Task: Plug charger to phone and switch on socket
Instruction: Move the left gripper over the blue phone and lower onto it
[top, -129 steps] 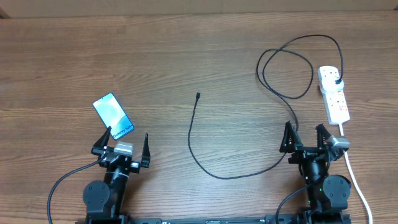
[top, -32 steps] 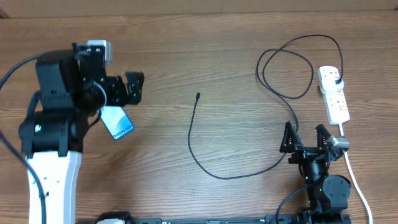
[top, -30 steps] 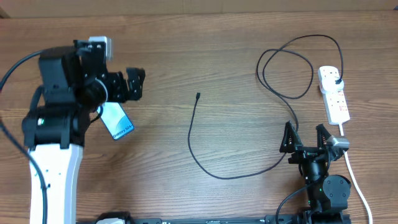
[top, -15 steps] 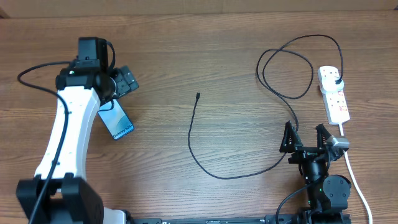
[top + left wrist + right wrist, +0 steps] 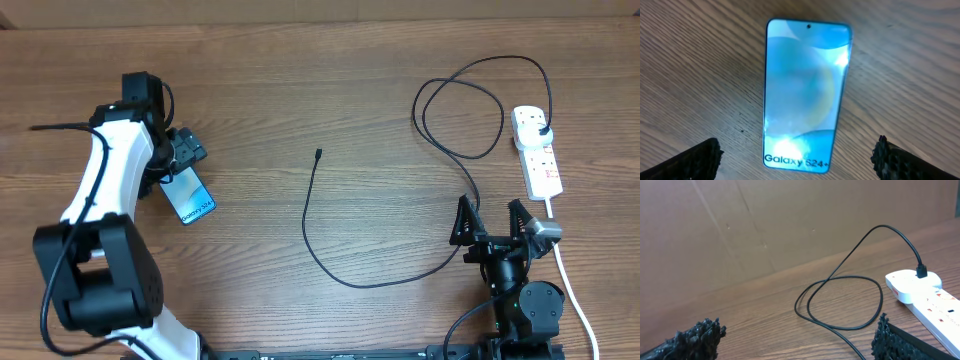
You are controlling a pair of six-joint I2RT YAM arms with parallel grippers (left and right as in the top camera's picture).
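I'm hovering the left gripper (image 5: 180, 150), fingers (image 5: 697, 157) spread wide, with the slim blue-screened smartphone (image 5: 187, 196) lying at its six o'clock. The right gripper (image 5: 492, 222) is sitting parted; the white elongated power strip (image 5: 537, 150), holding the long thin black cable (image 5: 306, 215), is lying at its one o'clock.

Wooden table (image 5: 300, 90), brown cardboard backdrop (image 5: 765, 225)

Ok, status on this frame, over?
Left gripper open over phone, nothing held. Right gripper open, parked. Charger tip loose, plug in socket. Nothing in the way.
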